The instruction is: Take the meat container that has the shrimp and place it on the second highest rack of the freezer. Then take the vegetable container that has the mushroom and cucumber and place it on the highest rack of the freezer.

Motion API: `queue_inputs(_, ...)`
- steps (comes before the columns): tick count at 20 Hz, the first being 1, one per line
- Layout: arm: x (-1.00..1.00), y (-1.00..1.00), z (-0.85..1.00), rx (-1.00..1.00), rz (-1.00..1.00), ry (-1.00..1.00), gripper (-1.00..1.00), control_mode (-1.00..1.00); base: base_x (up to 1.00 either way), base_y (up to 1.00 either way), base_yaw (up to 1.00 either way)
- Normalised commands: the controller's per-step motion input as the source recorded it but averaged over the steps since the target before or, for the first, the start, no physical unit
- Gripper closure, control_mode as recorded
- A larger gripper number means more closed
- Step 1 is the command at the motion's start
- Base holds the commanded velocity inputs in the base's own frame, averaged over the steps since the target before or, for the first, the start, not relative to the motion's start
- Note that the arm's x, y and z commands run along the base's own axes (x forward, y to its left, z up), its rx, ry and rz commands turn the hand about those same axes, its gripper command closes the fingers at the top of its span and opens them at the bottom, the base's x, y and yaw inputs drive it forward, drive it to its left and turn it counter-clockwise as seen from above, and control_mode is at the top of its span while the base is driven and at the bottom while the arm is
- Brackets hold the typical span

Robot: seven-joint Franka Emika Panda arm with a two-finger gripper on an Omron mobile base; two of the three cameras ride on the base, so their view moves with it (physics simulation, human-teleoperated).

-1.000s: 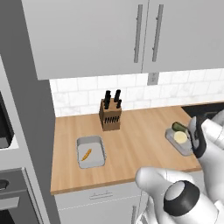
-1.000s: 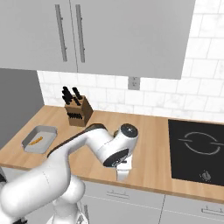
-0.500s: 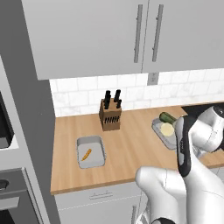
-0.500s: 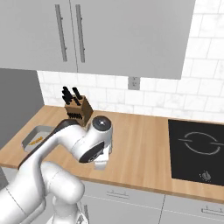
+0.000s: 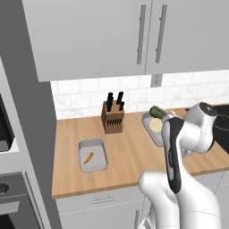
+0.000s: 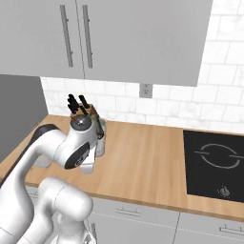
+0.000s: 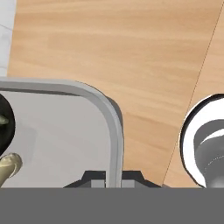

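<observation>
The vegetable container (image 5: 152, 127), a grey tray with a dark green cucumber (image 5: 157, 112) and a pale mushroom (image 5: 155, 125), hangs tilted above the counter right of the knife block. My gripper (image 7: 114, 177) is shut on its rim (image 7: 113, 131), which runs down between the fingertips; the cucumber (image 7: 4, 118) and mushroom (image 7: 8, 168) sit at the left edge of the hand view. In the left base view my forearm hides the hand. The meat container (image 5: 93, 156) with the orange shrimp (image 5: 88, 157) rests on the counter near its front left.
A knife block (image 5: 112, 118) stands at the backsplash, close to the held tray. A black cooktop (image 6: 214, 162) lies at the counter's right. Wall cupboards (image 5: 134, 36) hang overhead. A tall grey appliance side (image 5: 27, 112) bounds the counter on the left.
The arm has swung left, carrying the vegetable container from the counter's right end toward the knife block and a little higher. The shrimp container has not moved.
</observation>
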Motion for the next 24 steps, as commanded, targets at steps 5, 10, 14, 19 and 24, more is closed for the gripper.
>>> queue_inputs(5, 0.00, 0.17, 0.44, 0.00, 0.00, 0.00, 1.00, -1.00, 0.00, 0.00, 0.00)
queue_inputs(10, -0.13, 0.04, 0.12, 0.00, 0.00, 0.00, 1.00, -1.00, 0.00, 0.00, 0.00)
queue_inputs(14, -0.31, 0.00, 0.00, 0.00, 0.00, 0.00, 1.00, -1.00, 0.00, 0.00, 0.00)
queue_inputs(19, 0.00, 0.00, 0.00, 0.00, 0.00, 0.00, 1.00, 1.00, -0.94, 0.01, 0.04)
queue_inputs(24, 0.00, 0.00, 0.00, 0.00, 0.00, 0.00, 1.00, 1.00, -1.00, 0.30, 0.10)
